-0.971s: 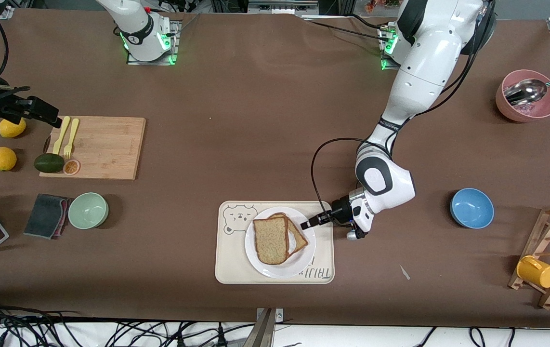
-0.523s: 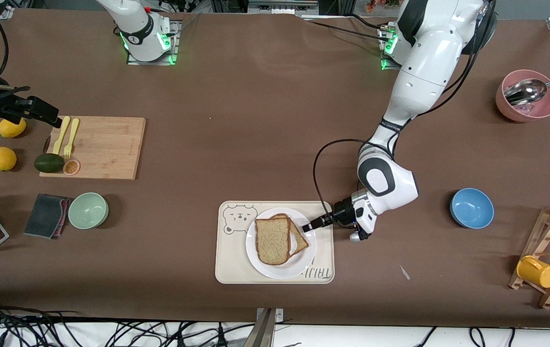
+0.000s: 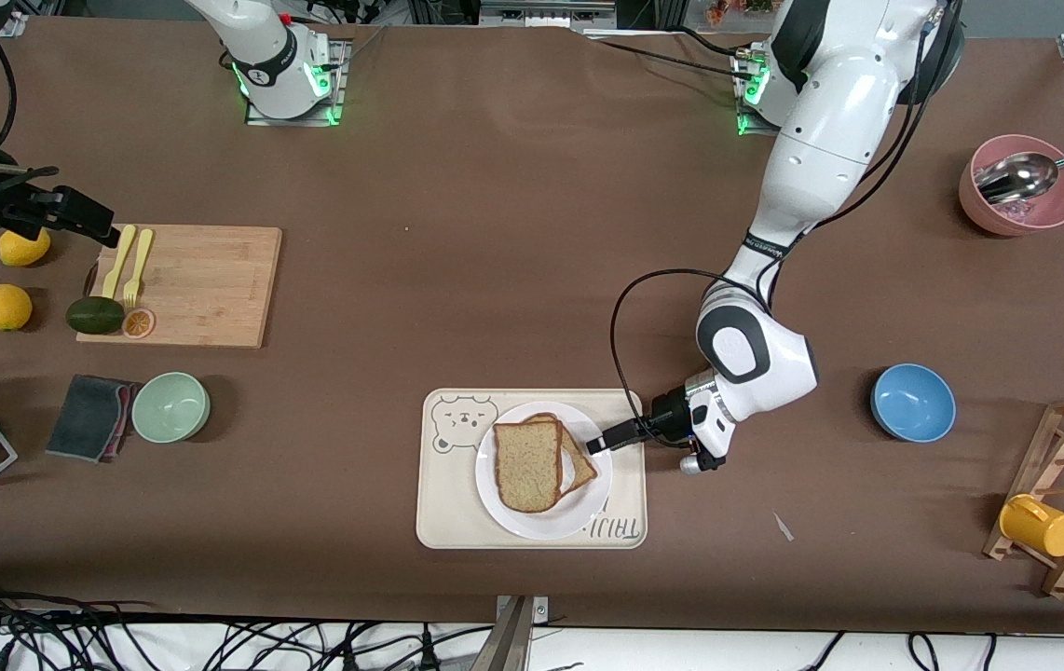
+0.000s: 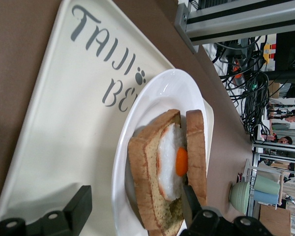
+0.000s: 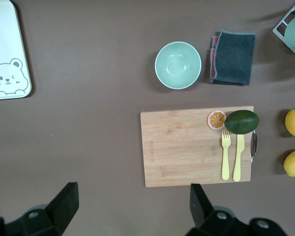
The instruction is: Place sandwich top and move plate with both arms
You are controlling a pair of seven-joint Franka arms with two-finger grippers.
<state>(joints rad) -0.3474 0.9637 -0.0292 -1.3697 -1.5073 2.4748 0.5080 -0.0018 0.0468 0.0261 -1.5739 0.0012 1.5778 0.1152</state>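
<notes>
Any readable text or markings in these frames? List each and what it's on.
"TAIJI" on the cream tray, large grey letters.
"BE", cut off by the white plate, with a paw-print mark, on the same tray.
Bear face drawing, no words, at the tray's corner.
Dark band lettering on the left arm: too small to read.
Nothing else legible.

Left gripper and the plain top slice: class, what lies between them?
In the left wrist view, the left gripper faces the sandwich top across the egg-bearing slice.
</notes>
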